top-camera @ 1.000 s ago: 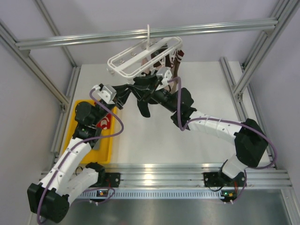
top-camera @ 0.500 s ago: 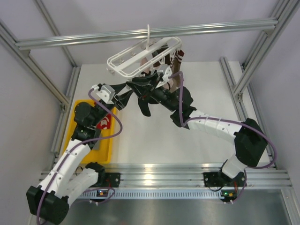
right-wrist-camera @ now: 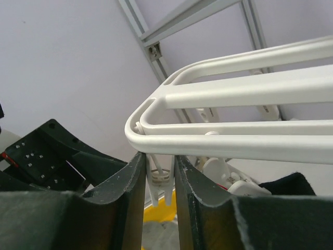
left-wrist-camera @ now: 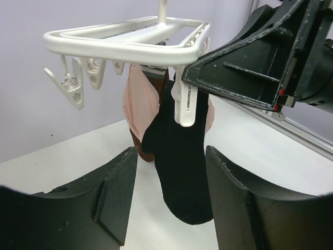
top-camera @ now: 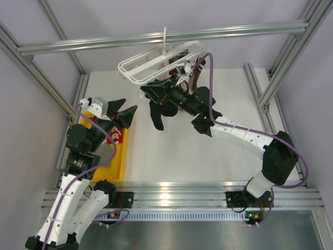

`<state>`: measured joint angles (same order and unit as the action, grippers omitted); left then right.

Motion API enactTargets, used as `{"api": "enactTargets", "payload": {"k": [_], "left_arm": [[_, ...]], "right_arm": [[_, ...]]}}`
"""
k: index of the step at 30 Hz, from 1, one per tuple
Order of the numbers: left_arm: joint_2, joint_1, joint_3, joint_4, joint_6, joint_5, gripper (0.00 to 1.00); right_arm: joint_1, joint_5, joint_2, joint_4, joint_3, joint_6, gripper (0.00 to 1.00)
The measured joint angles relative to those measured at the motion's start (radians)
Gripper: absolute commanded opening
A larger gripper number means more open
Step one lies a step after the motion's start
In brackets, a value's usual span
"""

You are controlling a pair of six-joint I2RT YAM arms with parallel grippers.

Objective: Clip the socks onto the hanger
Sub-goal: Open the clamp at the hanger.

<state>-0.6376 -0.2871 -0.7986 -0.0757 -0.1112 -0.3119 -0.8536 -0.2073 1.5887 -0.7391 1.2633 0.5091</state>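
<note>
The white hanger point(top-camera: 158, 62) hangs from the top bar, with black, pink and brown socks pegged under it. My right gripper point(top-camera: 147, 91) reaches up under its near rail and is shut on one white clip peg point(right-wrist-camera: 160, 174) below the frame point(right-wrist-camera: 234, 88). My left gripper point(top-camera: 130, 104) stands open to the left of the hanger, with nothing between its fingers. In the left wrist view the hanging black sock point(left-wrist-camera: 182, 166) shows beyond the open left gripper point(left-wrist-camera: 170, 156). A red sock point(top-camera: 117, 136) and a grey sock point(top-camera: 105, 153) lie in the tray, partly hidden by the left arm.
The yellow tray point(top-camera: 115, 169) lies at the table's left edge under the left arm. A pink sock point(left-wrist-camera: 138, 104) hangs behind the black one. Aluminium frame posts stand along both sides, and a bar point(top-camera: 234, 30) crosses above.
The left gripper has opened and drawn back to the left, away from the black sock. The right gripper has closed on a clip peg and shifted slightly up under the hanger.
</note>
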Motion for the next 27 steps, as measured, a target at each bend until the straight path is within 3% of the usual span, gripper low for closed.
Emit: {"api": "enactTargets", "payload": {"k": [4, 7, 14, 24, 27], "left_arm": [[0.014, 0.001, 0.002, 0.005, -0.003, -0.025, 0.61], [0.005, 0.001, 0.003, -0.003, -0.008, -0.065, 0.7], [-0.069, 0.001, 0.003, -0.092, -0.018, -0.12, 0.7], [-0.206, 0.001, -0.042, -0.177, 0.002, -0.124, 0.64], [-0.231, 0.001, -0.074, -0.201, 0.011, -0.124, 0.53]], "right_arm": [[0.007, -0.008, 0.0, 0.042, 0.016, 0.112, 0.0], [0.007, -0.006, 0.0, 0.065, 0.021, 0.183, 0.0], [0.007, 0.003, 0.0, 0.085, 0.022, 0.261, 0.0], [0.007, -0.005, 0.0, 0.085, 0.022, 0.281, 0.0], [0.007, -0.007, 0.0, 0.085, 0.022, 0.281, 0.0]]}}
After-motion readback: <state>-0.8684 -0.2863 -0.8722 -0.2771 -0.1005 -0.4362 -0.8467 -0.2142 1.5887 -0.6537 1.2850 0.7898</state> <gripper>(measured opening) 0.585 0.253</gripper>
